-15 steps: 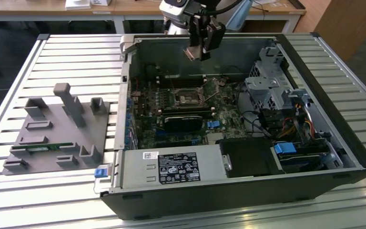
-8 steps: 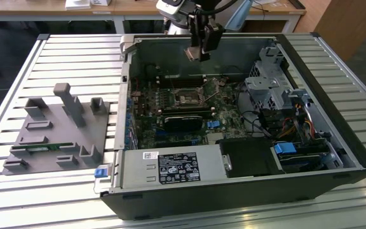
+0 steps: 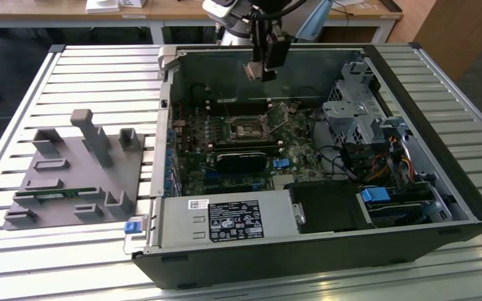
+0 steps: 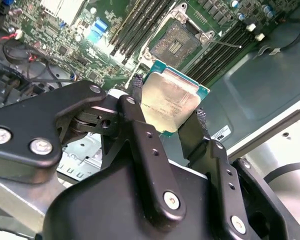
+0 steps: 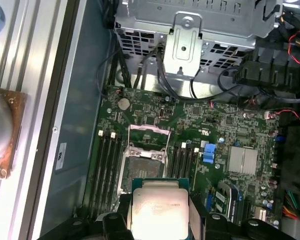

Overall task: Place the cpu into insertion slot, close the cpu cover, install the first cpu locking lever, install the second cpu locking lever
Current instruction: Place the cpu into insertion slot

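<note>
My gripper hangs over the back part of the open computer case, shut on the cpu. The chip is a flat silver-grey square with a green edge, gripped by two opposite sides between the black fingers; it also appears in the first wrist view as the cpu. Below it, on the green board, lies the insertion slot with its dark centre bare. The cpu cover stands swung up at the slot's far side. A thin wire lever sticks out beside the slot.
Black memory slots flank the socket on both sides. A metal drive cage with cables fills the exterior view's right, and a power supply sits at the front. A grey fixture block lies on the slatted table at the exterior view's left.
</note>
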Controlling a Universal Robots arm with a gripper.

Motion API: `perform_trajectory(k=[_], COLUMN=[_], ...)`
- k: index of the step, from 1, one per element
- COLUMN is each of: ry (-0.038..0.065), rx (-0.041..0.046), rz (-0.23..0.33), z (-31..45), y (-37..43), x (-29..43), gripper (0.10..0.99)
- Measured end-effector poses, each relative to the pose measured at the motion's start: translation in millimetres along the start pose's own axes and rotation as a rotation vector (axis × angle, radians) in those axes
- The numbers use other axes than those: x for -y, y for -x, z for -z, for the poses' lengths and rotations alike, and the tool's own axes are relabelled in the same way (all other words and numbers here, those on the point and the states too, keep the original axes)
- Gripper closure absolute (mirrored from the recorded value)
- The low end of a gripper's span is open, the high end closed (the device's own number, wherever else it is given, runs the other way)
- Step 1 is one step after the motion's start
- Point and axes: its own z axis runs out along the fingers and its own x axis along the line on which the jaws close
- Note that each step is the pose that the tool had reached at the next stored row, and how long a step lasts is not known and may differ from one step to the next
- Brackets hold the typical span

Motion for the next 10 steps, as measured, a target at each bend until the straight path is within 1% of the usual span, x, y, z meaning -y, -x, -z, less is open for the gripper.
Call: perform_trajectory(k=[10], ry=[0.001], rx=[0.0067], rz=[-0.075], z=[-0.5], y=[0.0], x=[0.0], gripper=[0.549])
